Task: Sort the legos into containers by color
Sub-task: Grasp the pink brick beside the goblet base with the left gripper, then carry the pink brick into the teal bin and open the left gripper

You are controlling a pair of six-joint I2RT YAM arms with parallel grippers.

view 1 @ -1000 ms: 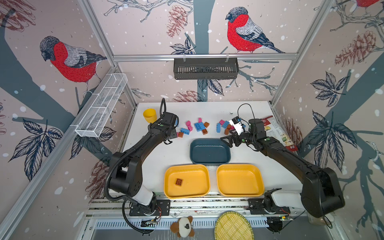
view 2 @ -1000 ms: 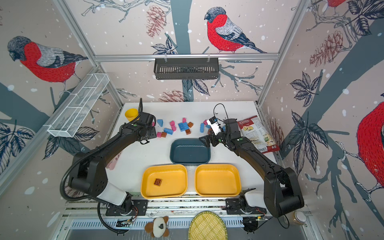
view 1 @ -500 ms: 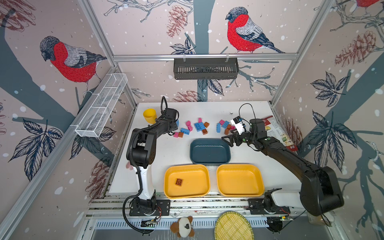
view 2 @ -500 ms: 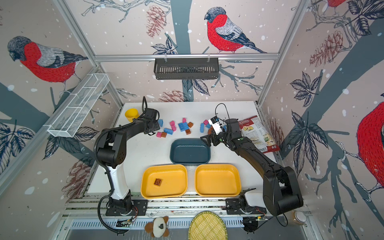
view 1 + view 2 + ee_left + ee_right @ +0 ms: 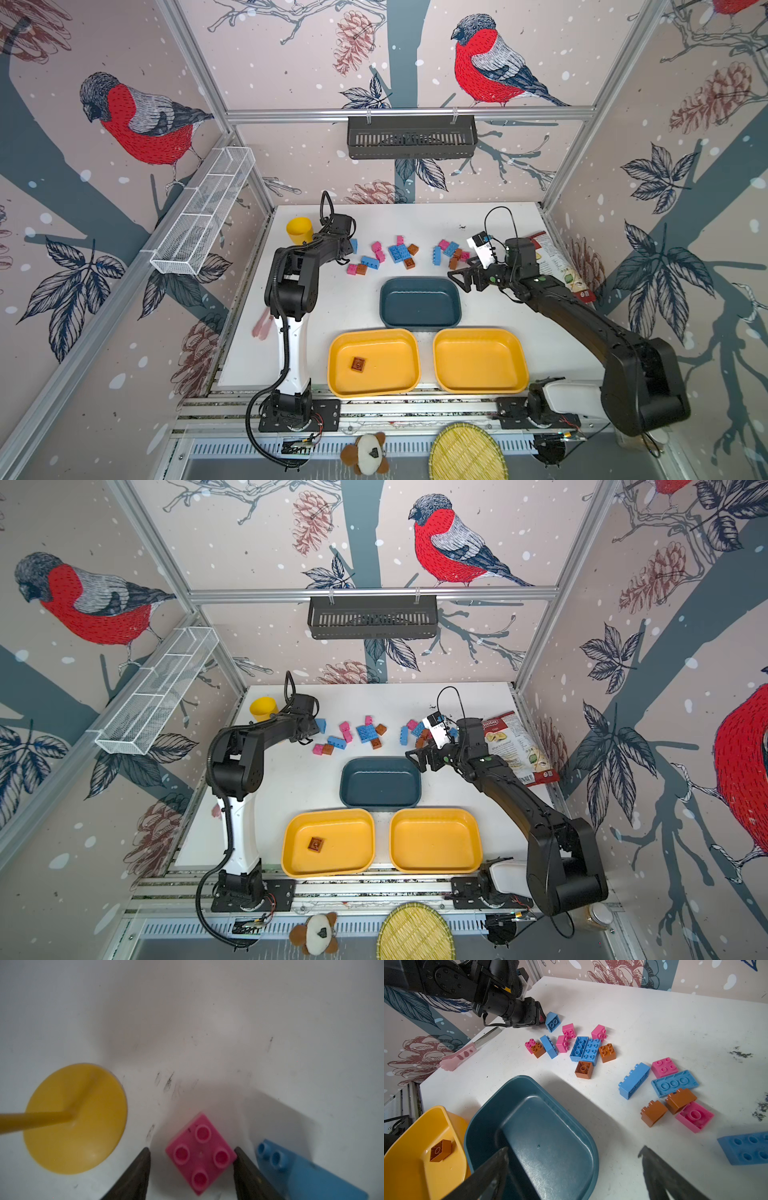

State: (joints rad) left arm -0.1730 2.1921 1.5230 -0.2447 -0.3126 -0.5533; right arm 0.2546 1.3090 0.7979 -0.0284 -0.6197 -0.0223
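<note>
Came down and forward since a second ago, elbow now folded upright: left gripper point(image 5: 190, 1151), jaws apart astride pink brick point(image 5: 200, 1155) at upper-left end of the legos point(image 5: 399, 253), beside blue wedge point(image 5: 307, 1176). Unmoved over teal tray point(image 5: 419, 303), upper-right corner: right gripper point(image 5: 575, 1150), jaws wide, empty.

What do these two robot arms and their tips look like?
Both are jointed and mostly black. The left arm has a white lower segment, the right arm a white piece at its base. Black cables loop over each wrist. The left gripper and right gripper each end in two dark, pointed fingers.
</note>
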